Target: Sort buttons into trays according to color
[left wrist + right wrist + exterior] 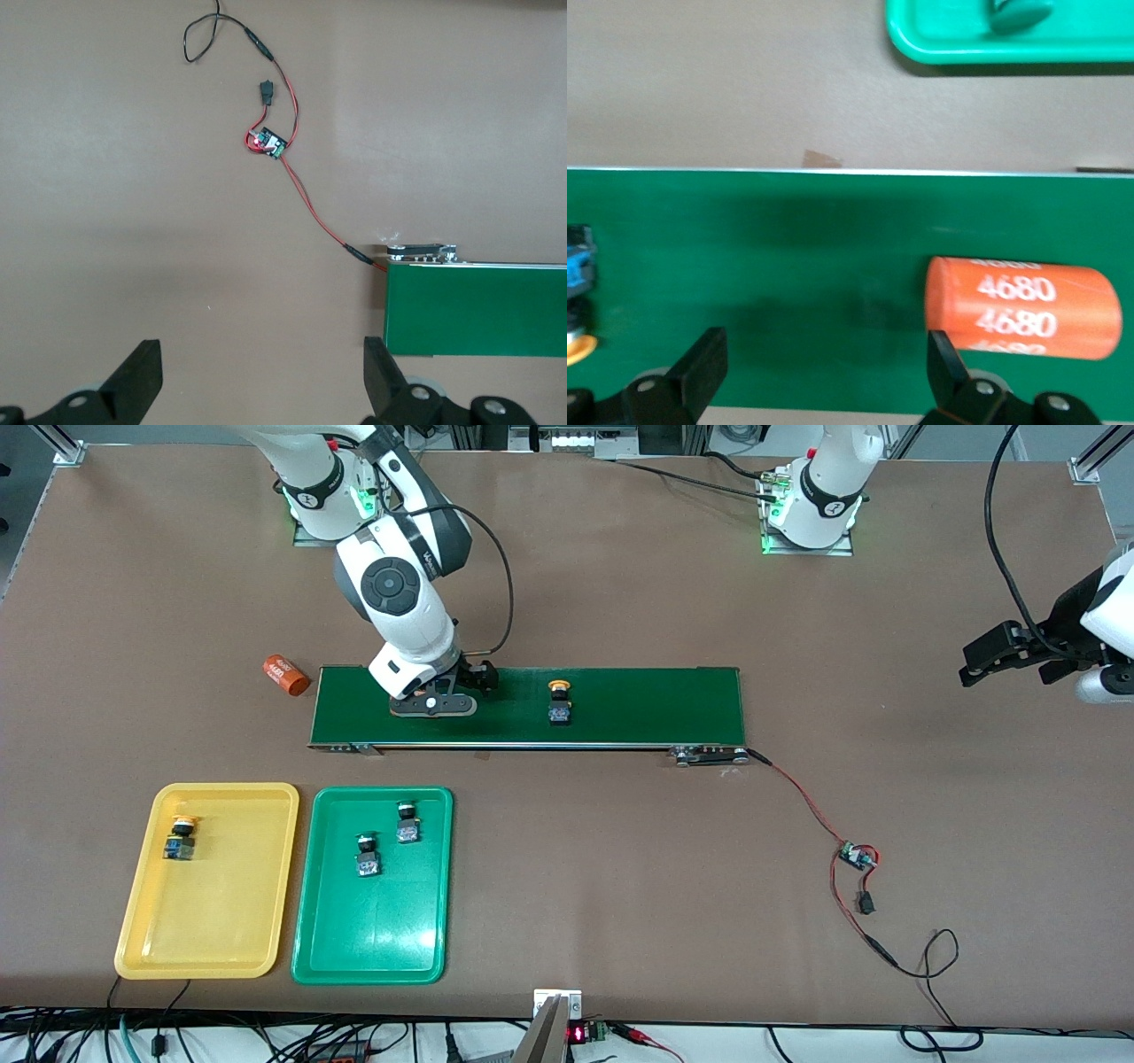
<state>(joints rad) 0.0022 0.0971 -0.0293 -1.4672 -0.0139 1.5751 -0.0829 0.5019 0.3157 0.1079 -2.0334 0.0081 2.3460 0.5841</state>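
Note:
One yellow-capped button (559, 701) stands on the dark-green conveyor belt (647, 704); it also shows at the edge of the right wrist view (578, 266). Another yellow button (181, 839) lies in the yellow tray (257, 921). Two green buttons (407, 822) (368, 855) lie in the green tray (416, 930). My right gripper (436, 707) (824, 372) is open and empty over the belt, beside the button toward the right arm's end. My left gripper (974, 666) (263, 372) is open and empty over bare table at the left arm's end.
An orange cylinder printed 4680 (1023, 305) lies on the belt next to one right finger. Another orange cylinder (285, 675) lies on the table off the belt's end. Red and black wires with a small circuit board (855, 856) (268, 142) trail from the belt's other end.

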